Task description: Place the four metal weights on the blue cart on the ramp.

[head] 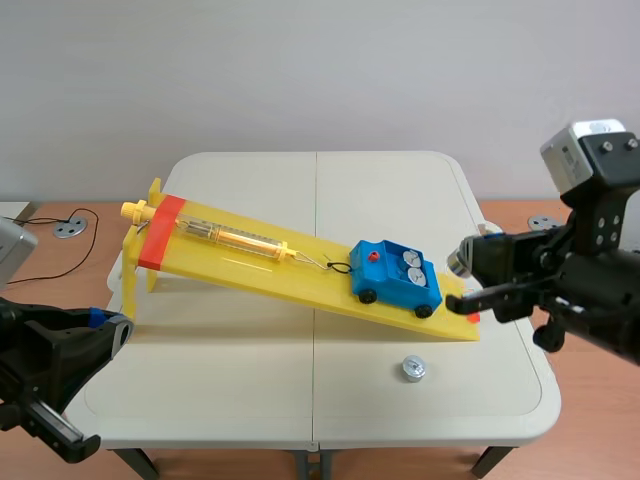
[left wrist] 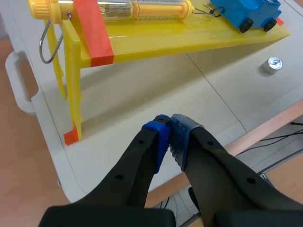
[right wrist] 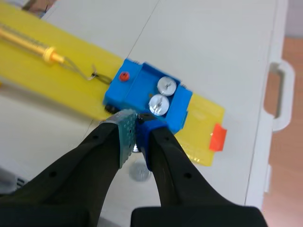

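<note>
While the blue cart [head: 396,277], hooked to a spring scale [head: 235,238], sits low on the ramp [head: 250,265] carrying two weights [right wrist: 162,94], a third weight [head: 413,368] on the table [head: 250,400], the right gripper [right wrist: 136,132] just beside it pinches a fourth weight [head: 457,262], left gripper [left wrist: 169,137] closed, low

Held low at the near left, with fingers of the left gripper [left wrist: 169,135] pressed together on nothing. Raised at the right, with fingers of the right gripper [right wrist: 137,130] pinching a metal weight [head: 458,262].

right arm [head: 600,290]: black — grey camera block [head: 578,152] on top, dark screws | fingers [left wrist: 137,165]: thick, black | pads [left wrist: 161,137]: blue, grey-green, dotted
</note>
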`<state>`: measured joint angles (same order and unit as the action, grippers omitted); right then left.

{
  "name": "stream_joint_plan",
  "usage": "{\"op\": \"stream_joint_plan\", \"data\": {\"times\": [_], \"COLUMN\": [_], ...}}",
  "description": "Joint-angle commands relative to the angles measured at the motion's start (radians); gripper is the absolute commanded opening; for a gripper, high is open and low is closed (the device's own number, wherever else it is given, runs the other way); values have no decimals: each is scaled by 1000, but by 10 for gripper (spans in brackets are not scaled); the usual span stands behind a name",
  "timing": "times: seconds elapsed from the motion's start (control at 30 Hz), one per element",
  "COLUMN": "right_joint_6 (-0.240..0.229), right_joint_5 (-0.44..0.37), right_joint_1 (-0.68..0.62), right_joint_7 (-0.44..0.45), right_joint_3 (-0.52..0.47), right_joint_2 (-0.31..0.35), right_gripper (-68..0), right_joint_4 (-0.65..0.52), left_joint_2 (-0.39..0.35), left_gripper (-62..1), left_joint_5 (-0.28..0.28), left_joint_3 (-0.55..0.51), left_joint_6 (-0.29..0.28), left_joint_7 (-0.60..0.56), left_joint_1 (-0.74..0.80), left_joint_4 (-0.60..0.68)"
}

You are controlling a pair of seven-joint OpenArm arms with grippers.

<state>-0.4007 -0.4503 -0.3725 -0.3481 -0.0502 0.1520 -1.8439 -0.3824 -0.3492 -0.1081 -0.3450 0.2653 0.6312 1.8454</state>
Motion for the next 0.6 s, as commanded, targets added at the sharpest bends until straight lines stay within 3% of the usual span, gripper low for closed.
{"op": "stream_joint_plan", "data": {"times": [0.0, 0.23, 0.57], "right_joint_6": [-12, -12, -12], "right_joint_5": [-63, -62, -58], "right_joint_1": [136, 265, 442], "right_joint_7": [109, 106, 115], "right_joint_3": [15, 16, 16], "right_joint_2": [-30, -107, -152], "right_gripper": [-669, -669, -669], "right_joint_4": [-34, 105, 336], "left_joint_2": [0, 0, 0], "left_gripper": [-569, -569, -569], "left_joint_5": [-74, -74, -74], "left_joint_3": [-14, -14, -14], "left_joint_6": [-25, -25, -25], "left_joint_7": [-107, -107, -107], "left_joint_1": [-19, -19, -19], "left_joint_4": [64, 64, 64]}}
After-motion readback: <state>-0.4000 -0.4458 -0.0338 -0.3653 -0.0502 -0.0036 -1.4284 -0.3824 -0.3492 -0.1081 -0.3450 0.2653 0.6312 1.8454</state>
